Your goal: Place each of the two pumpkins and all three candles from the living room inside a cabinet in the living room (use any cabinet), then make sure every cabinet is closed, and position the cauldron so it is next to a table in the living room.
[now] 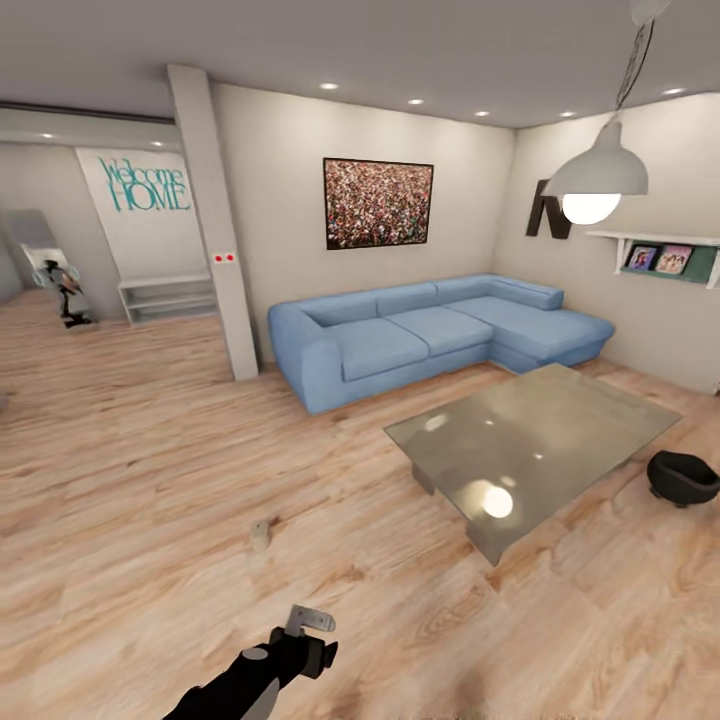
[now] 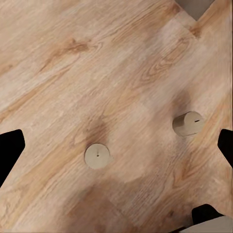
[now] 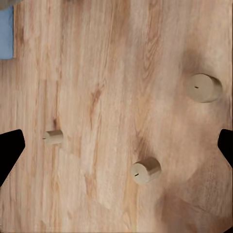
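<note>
A pale wood-plank floor [image 1: 140,470] runs through the living room. A blue corner sofa [image 1: 430,330] stands against the cream wall under a dark-framed speckled picture [image 1: 378,203]. A glass-topped coffee table [image 1: 535,435] stands before it. A white pendant lamp [image 1: 595,180] glows beside a wall shelf [image 1: 665,255]. Beyond a white pillar [image 1: 215,220], teal "Welcome HOME" lettering [image 1: 146,184] marks the far wall.

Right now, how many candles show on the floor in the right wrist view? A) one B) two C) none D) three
D: three candles stand apart on the wood floor, one at, one at and a farther one at, with the open end effector's dark fingers at the picture's edges and nothing between them.
</note>
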`<state>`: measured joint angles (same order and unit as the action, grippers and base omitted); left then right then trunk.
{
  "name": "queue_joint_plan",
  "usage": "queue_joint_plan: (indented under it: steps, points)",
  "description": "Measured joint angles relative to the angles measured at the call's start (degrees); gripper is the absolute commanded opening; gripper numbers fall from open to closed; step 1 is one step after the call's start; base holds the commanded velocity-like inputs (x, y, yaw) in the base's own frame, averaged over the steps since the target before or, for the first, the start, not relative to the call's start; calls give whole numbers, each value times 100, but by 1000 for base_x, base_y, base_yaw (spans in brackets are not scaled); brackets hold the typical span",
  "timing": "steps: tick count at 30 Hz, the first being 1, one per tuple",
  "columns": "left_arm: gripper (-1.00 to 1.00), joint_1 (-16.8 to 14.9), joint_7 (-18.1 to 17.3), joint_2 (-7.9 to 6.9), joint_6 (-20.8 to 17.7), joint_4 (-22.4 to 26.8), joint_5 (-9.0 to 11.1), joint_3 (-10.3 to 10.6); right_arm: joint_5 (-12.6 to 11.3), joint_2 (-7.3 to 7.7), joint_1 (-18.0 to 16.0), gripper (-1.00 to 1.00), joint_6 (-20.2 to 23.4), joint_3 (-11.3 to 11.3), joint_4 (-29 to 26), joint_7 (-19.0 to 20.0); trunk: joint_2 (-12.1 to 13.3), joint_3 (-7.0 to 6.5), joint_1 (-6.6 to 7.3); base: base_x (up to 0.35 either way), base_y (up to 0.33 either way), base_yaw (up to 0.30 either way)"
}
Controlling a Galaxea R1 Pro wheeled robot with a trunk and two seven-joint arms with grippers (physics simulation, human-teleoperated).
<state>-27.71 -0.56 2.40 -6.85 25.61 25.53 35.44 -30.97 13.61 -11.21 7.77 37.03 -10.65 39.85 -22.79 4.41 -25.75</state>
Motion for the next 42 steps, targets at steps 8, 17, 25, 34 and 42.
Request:
queue_joint_plan:
  steps: [8, 17, 25, 34, 42]
  points:
    - [100, 0, 2, 0, 3, 0, 1, 45, 1, -2, 0, 100, 0, 0, 0, 0, 0, 0, 1, 29, -272, -265]
    - [100, 0, 3, 0, 3, 0, 3, 48, 39, -13, 0, 100, 2, -59, -9, -67, 0, 33, 1, 171, -100, -24]
    - [100, -1, 2, 1, 4, 3, 3, 48, 48, -40, 0, 100, -22, -47, -16, -7, 1, 89, 0, 47, -99, 58]
    - [100, 0, 1, 0, 3, 4, 5, 48, 60, -48, 0, 100, -20, -78, -15, -58, 0, 95, 1, 30, -64, 4]
    - [100, -1, 6, -6, -72, -6, 18, 33, 151, -46, -3, 100, -36, -201, -96, -20, -1, 96, 0, 31, -43, 0]
